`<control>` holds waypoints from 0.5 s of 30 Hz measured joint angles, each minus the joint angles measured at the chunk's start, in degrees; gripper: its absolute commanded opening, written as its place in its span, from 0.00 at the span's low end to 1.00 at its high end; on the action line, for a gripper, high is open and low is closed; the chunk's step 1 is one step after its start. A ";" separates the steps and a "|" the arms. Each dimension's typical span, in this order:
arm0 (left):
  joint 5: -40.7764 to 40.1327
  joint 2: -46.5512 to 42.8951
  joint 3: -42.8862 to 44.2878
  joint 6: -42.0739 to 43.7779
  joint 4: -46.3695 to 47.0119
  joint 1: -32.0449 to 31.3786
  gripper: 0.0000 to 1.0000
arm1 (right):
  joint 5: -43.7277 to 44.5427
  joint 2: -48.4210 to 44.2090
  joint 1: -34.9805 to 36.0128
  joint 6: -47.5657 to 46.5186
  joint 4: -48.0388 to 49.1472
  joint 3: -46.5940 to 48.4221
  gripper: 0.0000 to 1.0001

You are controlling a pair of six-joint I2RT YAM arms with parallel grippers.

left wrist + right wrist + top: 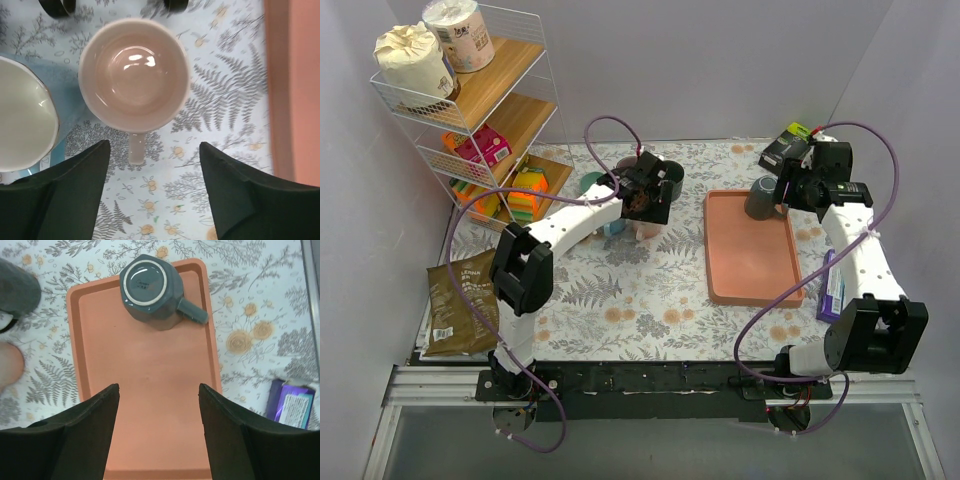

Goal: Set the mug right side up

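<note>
Right end effector [159, 390] had its fingers apart, empty, above the orange tray [150, 355]. Grey mug [150, 290] sat upside down on the tray just ahead of the fingertips; base stamp was illegible. Left end effector [154, 146] also spread, with the pink cup [134, 75] upright just ahead.

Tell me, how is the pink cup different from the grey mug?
The pink cup is pale pink; the grey mug is dark grey. The pink cup stands mouth up, so you see inside; the grey mug is upside down, bottom showing. The pink cup sits on the flowery cloth; the grey mug sits on the orange tray. Both have one handle.
</note>
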 measured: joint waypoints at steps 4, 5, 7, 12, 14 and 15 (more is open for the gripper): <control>0.50 -2.54 3.19 -0.07 0.02 0.00 0.94 | -2.32 1.77 0.00 -8.68 2.75 0.00 0.73; 0.70 -3.34 3.67 -0.07 0.04 0.00 0.98 | -3.06 2.43 0.00 -11.02 3.52 0.00 0.72; 1.40 -4.90 4.11 -0.04 0.31 0.00 0.98 | -4.15 3.98 -0.11 -15.50 5.20 -0.02 0.71; 3.82 -8.72 4.22 -0.02 0.81 -0.02 0.98 | -7.26 9.94 -2.97 -26.03 7.39 0.00 0.68; 4.46 -9.70 4.22 -0.02 0.92 0.00 0.98 | -8.74 12.59 -4.63 -29.79 7.15 0.00 0.66; 4.76 -10.03 4.22 -0.02 0.90 0.00 0.98 | -9.38 13.75 -5.22 -31.56 7.13 0.00 0.66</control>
